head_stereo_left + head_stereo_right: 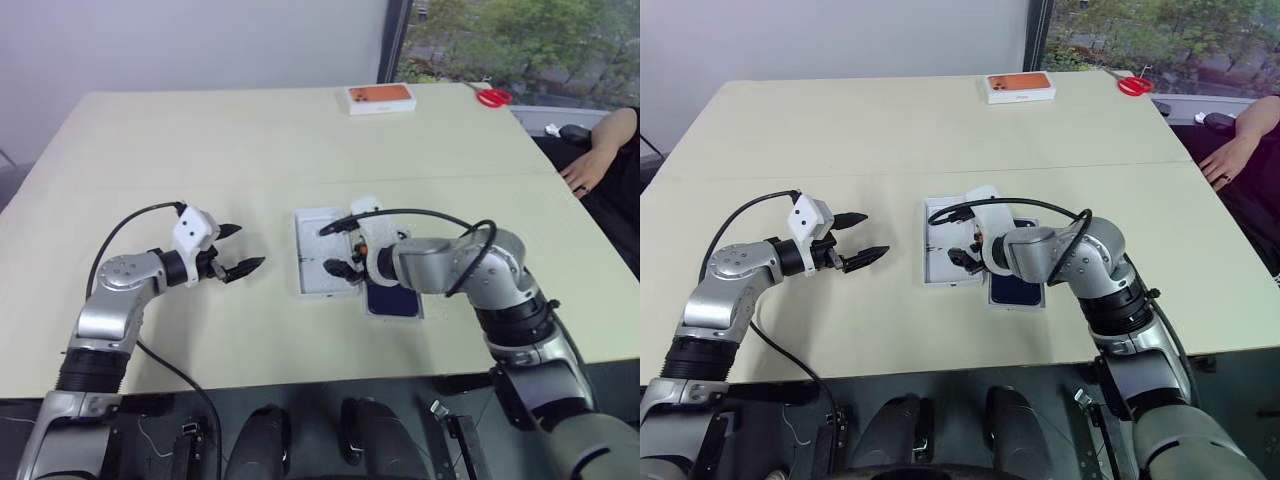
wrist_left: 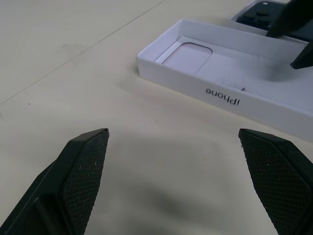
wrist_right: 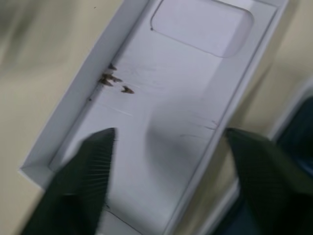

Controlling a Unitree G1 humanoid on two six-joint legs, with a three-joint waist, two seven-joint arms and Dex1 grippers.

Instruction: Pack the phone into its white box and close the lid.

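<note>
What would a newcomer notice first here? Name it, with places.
The right gripper hangs over an open white tray at the table's middle, nothing between its parted fingers, with the dark phone lying just beside the tray on the robot's right. The left gripper hovers wide open to the tray's left. At the far edge sit an orange-pictured box and red scissors.

Counted on the table (image 1: 200, 150): two open white trays (image 1: 318, 262), one dark blue-faced piece (image 1: 392, 299), possibly the phone, one orange-pictured box (image 1: 380, 98), one pair of red scissors (image 1: 493, 97), two grippers.
</note>
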